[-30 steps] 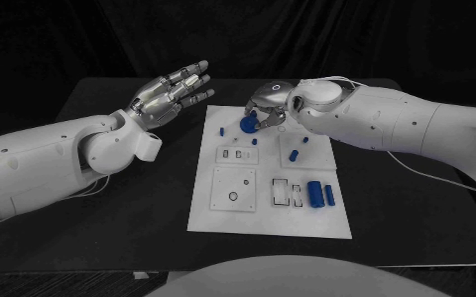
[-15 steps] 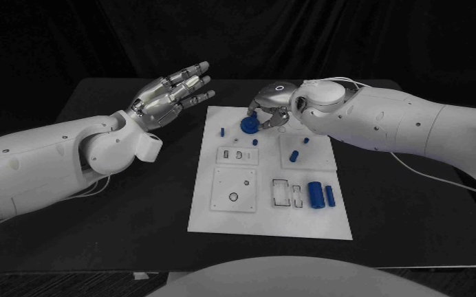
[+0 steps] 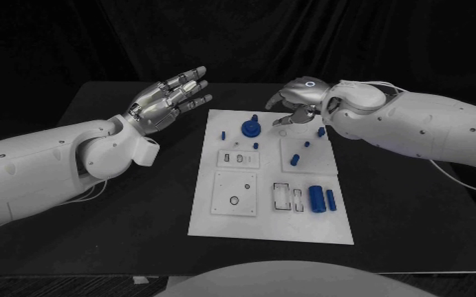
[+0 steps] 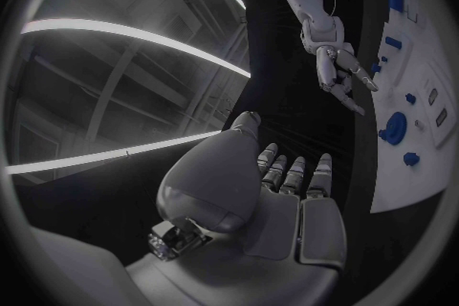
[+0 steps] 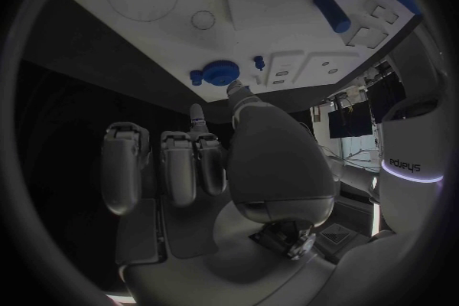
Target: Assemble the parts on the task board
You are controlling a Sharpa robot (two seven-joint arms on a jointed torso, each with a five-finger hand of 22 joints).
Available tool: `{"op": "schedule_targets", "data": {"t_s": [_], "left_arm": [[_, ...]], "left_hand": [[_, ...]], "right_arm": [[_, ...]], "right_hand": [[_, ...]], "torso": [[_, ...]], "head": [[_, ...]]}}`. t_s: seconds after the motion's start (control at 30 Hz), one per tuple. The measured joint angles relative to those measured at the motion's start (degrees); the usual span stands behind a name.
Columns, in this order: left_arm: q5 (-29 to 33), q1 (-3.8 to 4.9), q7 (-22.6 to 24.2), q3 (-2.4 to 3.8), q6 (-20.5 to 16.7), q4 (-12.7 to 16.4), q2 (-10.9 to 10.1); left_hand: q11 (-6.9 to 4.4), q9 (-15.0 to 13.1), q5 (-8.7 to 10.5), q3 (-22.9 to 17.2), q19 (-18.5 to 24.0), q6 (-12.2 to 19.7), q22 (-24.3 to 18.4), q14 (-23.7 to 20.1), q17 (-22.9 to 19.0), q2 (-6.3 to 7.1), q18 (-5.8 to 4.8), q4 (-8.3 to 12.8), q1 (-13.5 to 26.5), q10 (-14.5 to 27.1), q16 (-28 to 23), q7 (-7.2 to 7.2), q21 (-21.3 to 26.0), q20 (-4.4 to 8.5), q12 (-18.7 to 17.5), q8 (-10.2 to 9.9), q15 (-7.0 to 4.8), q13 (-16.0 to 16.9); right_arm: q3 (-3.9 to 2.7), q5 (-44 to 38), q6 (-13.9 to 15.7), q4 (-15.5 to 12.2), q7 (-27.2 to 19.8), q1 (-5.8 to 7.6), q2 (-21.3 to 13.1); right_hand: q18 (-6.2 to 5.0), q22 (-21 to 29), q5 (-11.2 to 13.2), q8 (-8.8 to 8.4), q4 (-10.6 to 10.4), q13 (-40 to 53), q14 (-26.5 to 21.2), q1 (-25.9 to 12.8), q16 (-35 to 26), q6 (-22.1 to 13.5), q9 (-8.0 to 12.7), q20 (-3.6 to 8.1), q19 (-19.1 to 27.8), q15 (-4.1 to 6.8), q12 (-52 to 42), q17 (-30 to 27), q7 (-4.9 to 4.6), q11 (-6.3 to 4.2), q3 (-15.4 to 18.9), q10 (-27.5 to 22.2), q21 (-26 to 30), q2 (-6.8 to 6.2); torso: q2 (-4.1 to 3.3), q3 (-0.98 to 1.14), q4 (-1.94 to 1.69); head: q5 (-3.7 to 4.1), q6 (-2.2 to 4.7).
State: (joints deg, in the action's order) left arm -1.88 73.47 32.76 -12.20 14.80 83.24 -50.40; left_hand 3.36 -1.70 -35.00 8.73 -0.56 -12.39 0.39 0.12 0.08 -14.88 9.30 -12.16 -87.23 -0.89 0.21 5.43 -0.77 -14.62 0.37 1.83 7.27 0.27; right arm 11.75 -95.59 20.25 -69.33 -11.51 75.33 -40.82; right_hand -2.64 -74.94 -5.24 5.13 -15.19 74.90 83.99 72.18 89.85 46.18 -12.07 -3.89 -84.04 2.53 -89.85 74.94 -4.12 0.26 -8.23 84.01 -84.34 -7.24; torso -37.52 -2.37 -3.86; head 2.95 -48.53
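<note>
1. One blue disc part [image 3: 251, 129] has been released; it now sits on the task board [image 3: 269, 225] near its far edge.
2. Right robot hand [image 3: 298, 104] has been lifted away, fingers apart, empty.
3. Left robot hand [image 3: 170, 96] is held spread above the desk [image 3: 119, 207], so this placement is judged complete.

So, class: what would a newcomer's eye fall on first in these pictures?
First, the white task board mid-table, dotted with blue parts, the round blue disc at its far end. Then the right robot hand hovering empty just beside that disc, and the left robot hand raised open off the board's left side.
</note>
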Motion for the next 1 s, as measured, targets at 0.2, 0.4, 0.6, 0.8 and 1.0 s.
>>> {"op": "schedule_targets", "data": {"t_s": [0.2, 0.4, 0.6, 0.8, 1.0], "left_arm": [[0.0, -0.04, 0.0, 0.0, 0.0, 0.0, 0.0], [0.0, -0.29, 0.0, 0.01, 0.0, -0.2, 0.1], [0.0, -0.49, 0.0, 0.0, 0.0, -0.3, 0.1], [0.0, -0.98, 0.0, 0.0, 0.0, -0.4, 0.0], [0.0, -1.36, 0.0, 0.0, 0.0, -0.4, -0.4]], "left_hand": [[0.0, 0.0, 0.0, 0.0, 0.0, 0.0, 0.0, 0.0, 0.0, 0.0, 0.0, 0.0, 0.0, 0.0, 0.0, 0.0, 0.0, 0.0, 0.0, 0.0, 0.0, 0.0], [0.0, 0.0, 0.0, 0.0, 0.0, 0.0, 0.0, 0.0, 0.0, 0.0, 0.0, 0.0, 0.0, 0.0, 0.0, 0.0, 0.0, 0.0, 0.0, 0.0, 0.0, 0.0], [0.0, 0.0, 0.0, -0.2, 0.0, 0.0, 0.0, 0.0, 0.0, 0.0, 0.0, 0.2, 0.0, 0.0, 0.0, 0.0, 0.0, 0.0, 0.0, 0.0, 0.0, 0.0], [0.0, 0.0, 0.0, -0.2, 0.0, 0.0, 0.0, 0.0, 0.0, 0.0, 0.0, 0.2, 0.0, 0.0, 0.0, 0.0, 0.0, 0.0, 0.0, 0.0, 0.0, 0.0], [0.0, 0.0, 0.0, -0.2, 0.0, 0.0, 0.0, 0.0, 0.0, 0.0, 0.0, 0.2, 0.0, 0.0, 0.0, 0.0, 0.0, 0.0, 0.0, 0.0, 0.0, 0.0]], "right_arm": [[0.03, 3.3, 2.0, -4.2, -0.9, 0.4, -6.7], [0.05, 8.8, 3.3, -6.9, -2.4, 0.13, -12.5], [0.12, 15.2, 4.7, -6.4, -5.1, -1.62, -15.7], [0.13, 20.5, 6.2, -3.5, -8.1, -3.65, -16.0], [0.14, 24.6, 7.1, -0.8, -10.4, -5.3, -15.1]], "right_hand": [[0.88, 0.0, -7.2, 3.49, 0.4, 0.0, 0.1, 2.6, 0.0, 2.7, -2.3, 0.54, 0.1, 0.78, 0.0, 0.0, 0.71, -0.78, -0.4, 0.0, -2.4, 0.17], [1.79, 0.0, -7.4, 6.18, -1.3, 0.0, 0.0, 2.9, 0.0, 1.5, -4.2, 1.14, -0.1, 1.4, 0.0, 0.0, 1.24, -1.19, 0.5, 0.0, -5.3, -1.07], [1.78, 0.0, -12.3, 11.2, -1.4, 0.0, 0.0, 3.7, 0.0, -2.5, -7.6, 1.34, 0.1, 1.44, 0.0, 0.0, 1.14, -1.39, 0.3, -0.2, -5.5, -1.89], [1.77, 0.0, -14.3, 14.51, -1.4, 0.0, 0.0, 5.0, 0.0, -6.9, -9.6, 1.34, 0.1, 1.44, 0.0, 0.0, 1.01, -1.39, 0.3, -0.2, -5.5, -1.72], [1.76, 0.0, -12.2, 17.13, -1.4, 0.0, 0.0, 5.0, 0.0, -11.4, -10.9, 1.34, 0.1, 1.44, 0.0, 0.0, 0.62, -1.38, 0.3, -0.2, -5.5, -1.72]], "torso": [[0.02, 0.02, 0.04], [0.05, -0.01, 0.16], [0.07, -0.02, 0.16], [-0.04, 0.06, 0.17], [-0.04, 0.12, 0.38]], "head": [[0.05, -0.04], [-0.16, -0.26], [0.34, -0.31], [1.14, 0.25], [1.23, 0.8]]}}
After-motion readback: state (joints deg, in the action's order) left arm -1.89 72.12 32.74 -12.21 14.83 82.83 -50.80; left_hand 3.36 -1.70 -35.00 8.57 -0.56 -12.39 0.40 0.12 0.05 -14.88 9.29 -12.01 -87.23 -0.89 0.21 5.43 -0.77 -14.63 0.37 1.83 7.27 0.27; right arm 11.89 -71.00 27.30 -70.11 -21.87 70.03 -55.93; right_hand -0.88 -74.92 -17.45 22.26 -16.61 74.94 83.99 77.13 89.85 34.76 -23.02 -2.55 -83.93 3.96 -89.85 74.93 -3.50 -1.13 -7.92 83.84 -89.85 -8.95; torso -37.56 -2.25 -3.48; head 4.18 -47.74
